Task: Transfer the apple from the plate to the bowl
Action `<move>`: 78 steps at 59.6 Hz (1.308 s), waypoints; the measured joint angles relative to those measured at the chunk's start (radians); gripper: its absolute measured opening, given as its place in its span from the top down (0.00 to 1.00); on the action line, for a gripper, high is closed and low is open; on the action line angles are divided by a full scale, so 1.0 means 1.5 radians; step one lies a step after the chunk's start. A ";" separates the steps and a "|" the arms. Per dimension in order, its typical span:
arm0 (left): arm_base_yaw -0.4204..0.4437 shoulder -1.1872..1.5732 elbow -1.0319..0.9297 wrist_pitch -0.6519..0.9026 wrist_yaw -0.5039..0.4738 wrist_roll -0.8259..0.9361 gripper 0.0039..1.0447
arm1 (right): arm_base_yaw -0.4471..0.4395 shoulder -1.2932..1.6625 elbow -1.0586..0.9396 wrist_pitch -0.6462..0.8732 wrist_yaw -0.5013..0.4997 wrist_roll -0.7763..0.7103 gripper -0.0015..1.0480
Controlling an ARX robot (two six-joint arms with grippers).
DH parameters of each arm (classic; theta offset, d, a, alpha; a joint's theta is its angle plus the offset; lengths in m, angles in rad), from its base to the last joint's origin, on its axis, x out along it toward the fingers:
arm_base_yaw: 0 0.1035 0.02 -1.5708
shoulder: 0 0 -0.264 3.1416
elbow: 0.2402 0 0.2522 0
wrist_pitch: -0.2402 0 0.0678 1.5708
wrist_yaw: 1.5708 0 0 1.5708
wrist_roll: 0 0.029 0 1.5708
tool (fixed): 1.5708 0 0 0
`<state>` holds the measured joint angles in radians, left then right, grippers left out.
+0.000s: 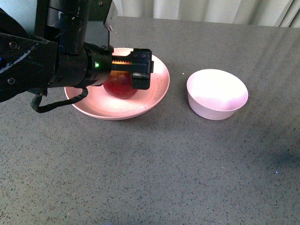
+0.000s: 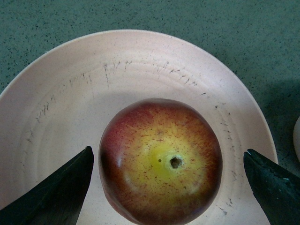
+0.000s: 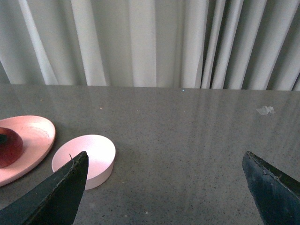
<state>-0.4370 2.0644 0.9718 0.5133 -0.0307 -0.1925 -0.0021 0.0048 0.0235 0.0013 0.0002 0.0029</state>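
Observation:
The dark red apple [image 1: 121,89] with a yellow patch around its stem dimple sits in the middle of the wide pink plate [image 1: 159,89]. My left gripper [image 1: 134,75] hangs open just above it, one finger on each side. In the left wrist view the apple [image 2: 161,161] lies between the black fingertips [image 2: 61,192], with a gap on both sides, on the plate [image 2: 140,65]. The pale bowl [image 1: 217,93] stands to the right of the plate and holds nothing. My right gripper [image 3: 164,187] is open over bare table, beside the bowl [image 3: 86,159]; the front view does not show it.
The grey speckled table [image 1: 164,178] stretches toward me in front of the plate and bowl. A pleated curtain [image 3: 140,42] closes off the far edge. A small white scrap [image 3: 265,110] lies on the table far from the bowl.

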 joint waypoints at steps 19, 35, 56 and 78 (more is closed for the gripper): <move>-0.001 0.021 0.015 -0.013 -0.015 0.003 0.09 | 0.000 0.000 0.000 0.000 0.000 0.000 0.09; -0.008 0.021 0.023 -0.028 -0.023 0.003 0.30 | 0.000 0.000 0.000 0.000 0.000 0.000 0.09; -0.071 -0.038 0.056 -0.059 -0.010 0.016 0.32 | 0.000 0.000 0.000 0.000 0.000 0.000 0.09; -0.167 -0.050 0.129 -0.093 0.003 0.021 0.32 | 0.000 0.000 0.000 0.000 0.000 0.000 0.09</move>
<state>-0.6876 1.9900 1.1648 0.3744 -0.0257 -0.1612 -0.0021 0.0051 0.0231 0.0013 0.0002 0.0025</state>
